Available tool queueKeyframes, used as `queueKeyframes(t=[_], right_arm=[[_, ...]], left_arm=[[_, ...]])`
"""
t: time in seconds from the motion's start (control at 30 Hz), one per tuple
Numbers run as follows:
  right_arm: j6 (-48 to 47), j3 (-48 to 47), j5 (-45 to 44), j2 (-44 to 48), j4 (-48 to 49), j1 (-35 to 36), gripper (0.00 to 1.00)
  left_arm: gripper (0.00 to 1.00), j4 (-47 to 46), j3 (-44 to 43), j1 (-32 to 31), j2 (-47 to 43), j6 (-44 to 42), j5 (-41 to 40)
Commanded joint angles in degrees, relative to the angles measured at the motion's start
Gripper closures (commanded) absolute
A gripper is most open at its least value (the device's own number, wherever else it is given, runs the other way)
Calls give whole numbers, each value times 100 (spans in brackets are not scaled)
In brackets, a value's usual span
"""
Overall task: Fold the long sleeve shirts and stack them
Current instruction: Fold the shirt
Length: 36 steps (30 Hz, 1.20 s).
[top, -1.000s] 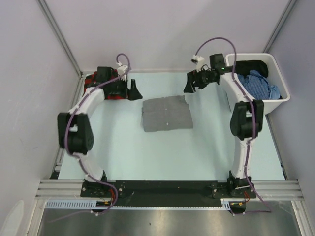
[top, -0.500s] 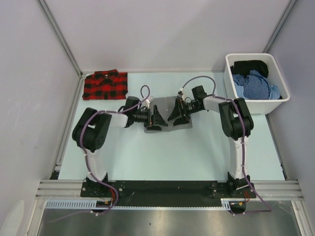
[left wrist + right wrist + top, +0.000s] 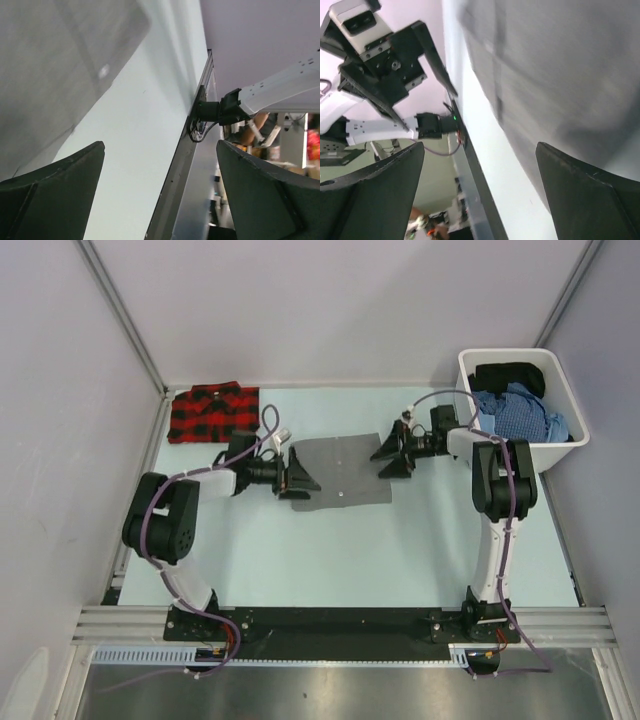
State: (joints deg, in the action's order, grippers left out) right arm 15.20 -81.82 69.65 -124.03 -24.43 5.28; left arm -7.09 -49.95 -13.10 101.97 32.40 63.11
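The folded plain grey cloth shirt (image 3: 342, 474) lies between the left gripper (image 3: 303, 476) and the right gripper (image 3: 388, 455), the 2 fingers of each spread wide, holding nothing.

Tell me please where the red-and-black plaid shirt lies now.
In the top view, the plaid shirt lies at the far left corner of the table, apart from the grey shirt in the middle and beyond the left gripper.

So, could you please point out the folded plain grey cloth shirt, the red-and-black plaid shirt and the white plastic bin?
folded plain grey cloth shirt (image 3: 345, 475), top external view, its middle.
red-and-black plaid shirt (image 3: 213, 415), top external view, its middle.
white plastic bin (image 3: 560, 456), top external view, near wall.
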Motion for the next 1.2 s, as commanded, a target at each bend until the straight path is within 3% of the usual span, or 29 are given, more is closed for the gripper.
queueKeyframes(t=[0.0,0.03,0.17,0.23,0.33,0.47,0.6,0.73,0.83,1.0,1.13,1.17], right_arm=[[2746,183,-56,565,3826,377,0],[3413,141,-74,442,4257,447,0],[4584,-255,-214,-619,5569,685,0],[4720,-492,-302,-946,5993,659,0],[4186,-712,-565,-1386,5345,475,0],[3167,-730,-873,-1572,3907,246,0],[2823,-677,-663,-1100,3647,202,0],[2768,-975,-549,-790,3471,289,0],[3058,-1151,-505,-903,3927,508,0],[3077,-1835,-671,-1641,3981,545,0],[2630,-2337,-953,-2152,3333,334,0],[2115,-2425,-970,-2213,3104,299,0]], left_arm=[[1,166,-883,-359,-197,-122,-44],[1,-175,-1146,-499,-13,254,-123],[1,-1318,-1517,-588,910,1424,-685],[1,-1846,-1657,-440,1490,1935,-1098],[1,-1517,-1903,-149,2106,1683,-1485],[0,-987,-1624,123,2143,1146,-1548],[1,-769,-1018,247,1538,595,-1153],[1,-487,-1138,54,738,-84,-748],[1,-757,-1630,-113,876,187,-791],[1,-1179,-2729,-149,2062,1082,-1371],[0,-1050,-2950,106,2678,1427,-2003],[1,-909,-2933,176,2705,1200,-2152]])
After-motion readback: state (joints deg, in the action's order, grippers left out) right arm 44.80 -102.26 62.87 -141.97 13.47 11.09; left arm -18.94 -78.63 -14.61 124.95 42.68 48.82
